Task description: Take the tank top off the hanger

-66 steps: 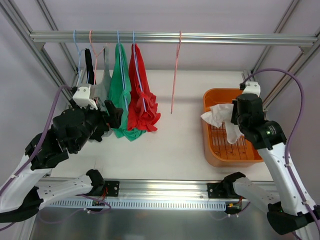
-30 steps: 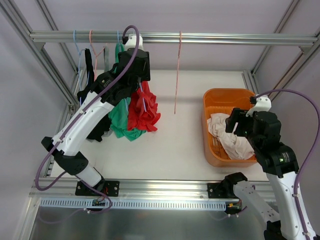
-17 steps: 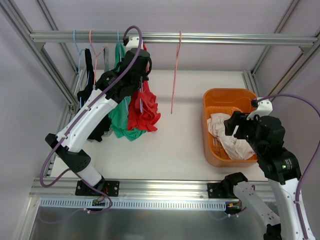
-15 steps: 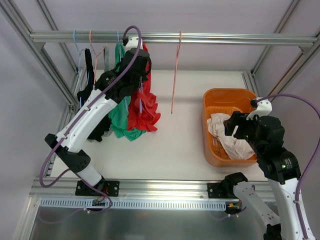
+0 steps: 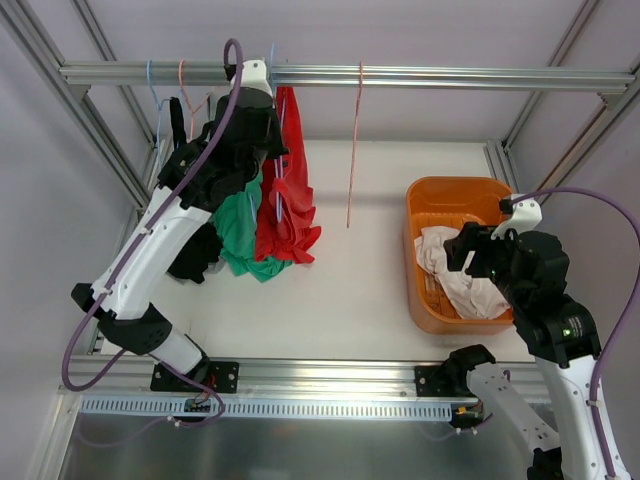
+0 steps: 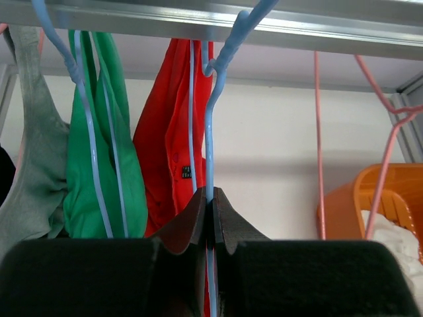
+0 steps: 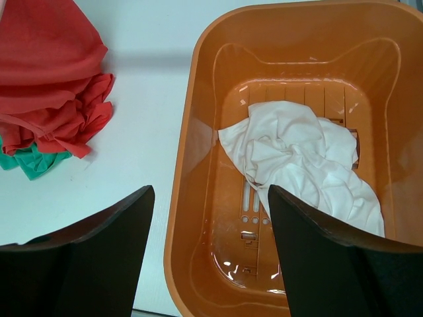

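At the far left of the rail (image 5: 450,76) hung a black garment, a grey top (image 6: 30,165) and a green top (image 5: 238,235). Next to them was the red tank top (image 5: 288,215), not yet off its blue hanger (image 6: 210,132). The left gripper (image 6: 212,201) was clamped on one side wire of that hanger, below the neck, and the hook was lifted above the rail. As far as the views showed, the removal itself had hardly begun: the straps were looped over the hanger and would have to be slid free. The red top was a limp, thin knit, drawn narrow at the top. Its lower part was bunched in soft folds that seemed to reach the desk (image 5: 360,290), touching the green one. Further right a bare pink hanger (image 5: 352,150) dangled alone. The orange basket (image 7: 188,172) held one crumpled white garment (image 7: 304,165), which suggested one piece was already done. The right gripper (image 7: 208,198) hovered above the basket, its fingers wide apart and holding nothing.
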